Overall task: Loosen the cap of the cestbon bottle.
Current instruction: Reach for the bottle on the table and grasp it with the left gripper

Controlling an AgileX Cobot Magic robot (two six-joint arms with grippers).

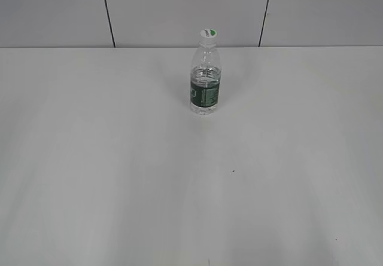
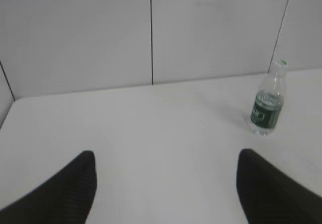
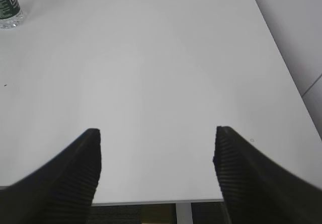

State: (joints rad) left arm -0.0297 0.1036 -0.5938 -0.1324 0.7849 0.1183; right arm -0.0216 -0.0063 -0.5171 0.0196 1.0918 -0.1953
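The cestbon bottle [image 1: 205,83] stands upright toward the back of the white table [image 1: 119,176], clear with a dark green label band. Its white cap [image 1: 207,34] with a green mark sits on top. The bottle also shows in the left wrist view [image 2: 268,105] at the right, with its cap [image 2: 283,63], and at the top left corner of the right wrist view [image 3: 8,6], cap cut off. My left gripper [image 2: 166,156] is open and empty, well short and left of the bottle. My right gripper [image 3: 157,133] is open and empty over the table's near edge. Neither gripper shows in the exterior view.
A grey panelled wall [image 1: 179,9] with dark seams runs behind the table. The table's right edge [image 3: 282,68] and near edge [image 3: 161,202] show in the right wrist view. A small dark speck [image 1: 233,171] lies on the table.
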